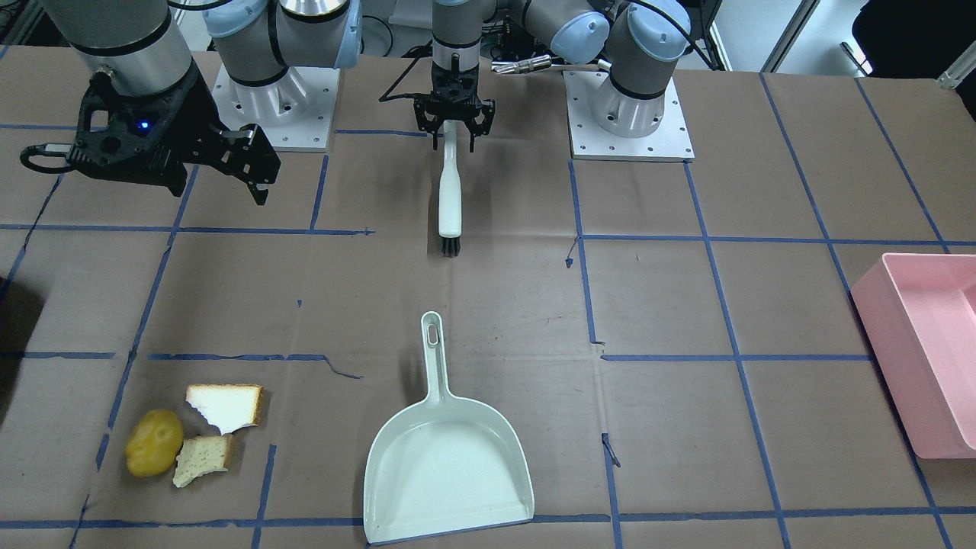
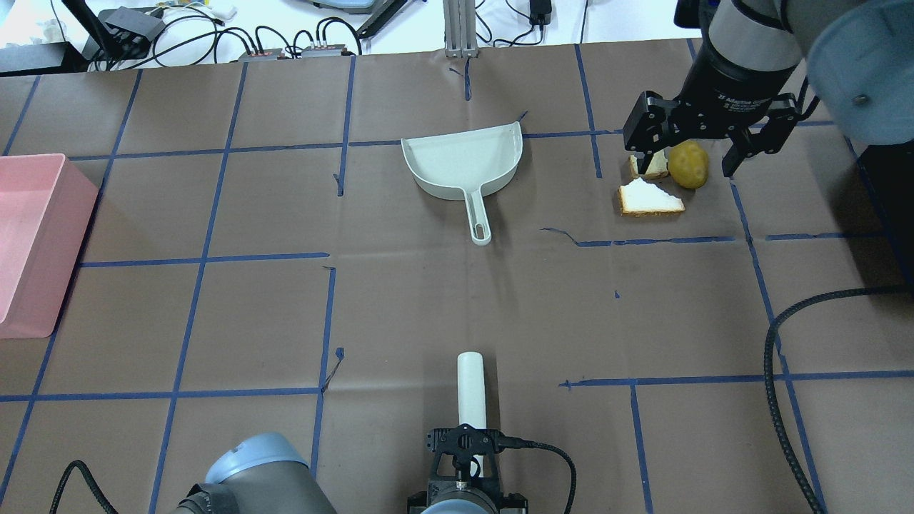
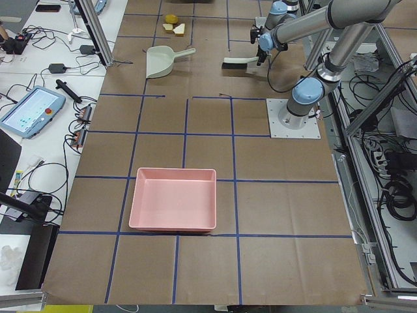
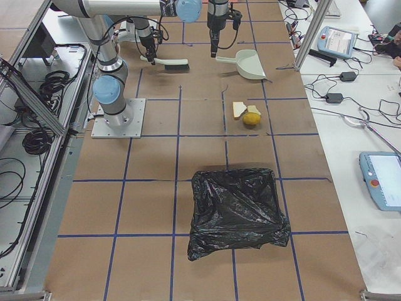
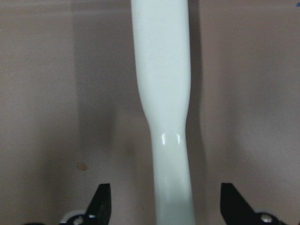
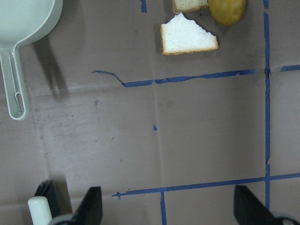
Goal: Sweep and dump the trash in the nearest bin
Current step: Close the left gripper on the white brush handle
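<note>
A: Where does the trash sit?

B: Lower left of the front-facing view, on the brown surface [image 1: 686,305]. It is a lumpy yellow potato-like piece [image 1: 154,442] and two torn bread pieces; the larger bread piece [image 1: 226,404] lies white face up, just above the others; the smaller bread piece [image 1: 202,460] lies right against the potato-like piece.

A: And the right gripper?

B: The right gripper [image 6: 169,208] hangs above the surface, touching nothing; its jaws stand wide apart with nothing between them. In its wrist view the trash shows at the top edge and the dustpan's handle at the upper left.

A: The left one?

B: The left gripper [image 1: 454,136] is at top centre of the front-facing view, down over the end of the brush [image 1: 450,191]. Its jaws are apart, one on each side of the white handle; the wrist view shows a clear gap on both sides, so nothing is clamped. The brush lies on the surface; black bristles show at its lower end in the frame.

A: The dustpan?

B: The pale green dustpan [image 1: 446,473] lies flat at bottom centre; its handle points up the frame toward the brush, well apart from it.

A: Any bins?

B: A pink tub [image 1: 915,358] sits at the right edge. A black bag-lined bin [image 4: 235,204] sits mid-frame in the exterior right view; there the trash lies between that bin and the dustpan.
</note>
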You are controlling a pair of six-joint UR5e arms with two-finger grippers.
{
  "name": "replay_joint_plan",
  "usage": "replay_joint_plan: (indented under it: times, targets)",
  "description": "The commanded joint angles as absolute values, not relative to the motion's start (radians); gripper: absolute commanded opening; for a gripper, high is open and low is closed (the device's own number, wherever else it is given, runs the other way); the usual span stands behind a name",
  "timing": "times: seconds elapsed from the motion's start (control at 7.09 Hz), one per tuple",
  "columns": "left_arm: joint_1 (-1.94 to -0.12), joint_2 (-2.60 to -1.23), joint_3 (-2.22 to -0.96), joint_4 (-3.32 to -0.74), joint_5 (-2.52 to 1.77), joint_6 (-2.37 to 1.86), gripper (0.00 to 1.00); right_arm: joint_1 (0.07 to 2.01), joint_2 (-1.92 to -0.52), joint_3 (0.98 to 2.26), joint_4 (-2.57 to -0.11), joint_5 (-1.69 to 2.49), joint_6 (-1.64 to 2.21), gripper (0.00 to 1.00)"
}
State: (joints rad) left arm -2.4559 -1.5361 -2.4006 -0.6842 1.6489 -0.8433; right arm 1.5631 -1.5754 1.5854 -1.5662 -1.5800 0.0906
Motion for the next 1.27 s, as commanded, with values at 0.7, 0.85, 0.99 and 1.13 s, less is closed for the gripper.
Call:
replay_joint_plan:
  times: [0.7, 0.85, 0.99, 1.13]
  targets:
    - [-2.456, -1.525, -2.396, -0.683, 1.651, -0.841, 0.44, 1.563, -1.575, 1.585, -1.566, -1.580, 0.092, 1.00]
    - [-2.456, -1.522, -2.396, -0.684, 1.651, -0.841, 0.40, 1.563, -1.575, 1.585, -1.566, -1.580, 0.092, 1.00]
    - [-2.456, -1.520, -2.395, -0.684, 1.651, -0.841, 0.31, 1.563, -1.575, 1.585, -1.566, -1.580, 0.092, 1.00]
    - [-2.456, -1.520, -2.395, -0.686, 1.651, -0.839, 0.20, 1.563, -1.575, 1.585, -1.566, -1.580, 0.092, 1.00]
